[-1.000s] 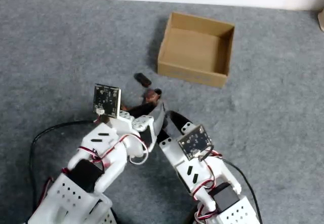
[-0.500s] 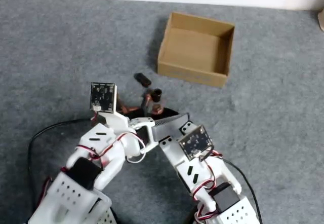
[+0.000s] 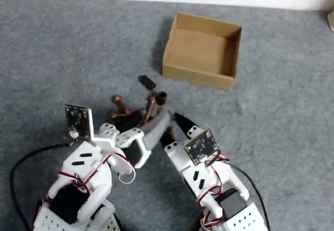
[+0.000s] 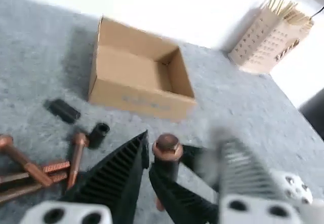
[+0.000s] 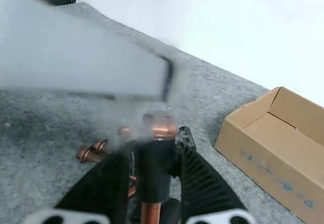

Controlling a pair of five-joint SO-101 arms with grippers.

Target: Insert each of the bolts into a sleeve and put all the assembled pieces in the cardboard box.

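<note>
Bolts [image 3: 150,108] and sleeves [image 3: 147,81] loose near cardboard box [image 3: 195,77]

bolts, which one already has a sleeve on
The upright bolt in the right gripper: a black sleeve surrounds its shank. The other bolts lie bare on the carpet.

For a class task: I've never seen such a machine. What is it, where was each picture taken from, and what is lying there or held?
Two robot arms stand side by side on a grey mat. One picture looks down from above; the other two come from a camera on each arm's wrist. The right gripper holds a black sleeve with a copper bolt in it. The left gripper is open beside it. Loose bolts, two more sleeves and a cardboard box lie nearby.
</note>
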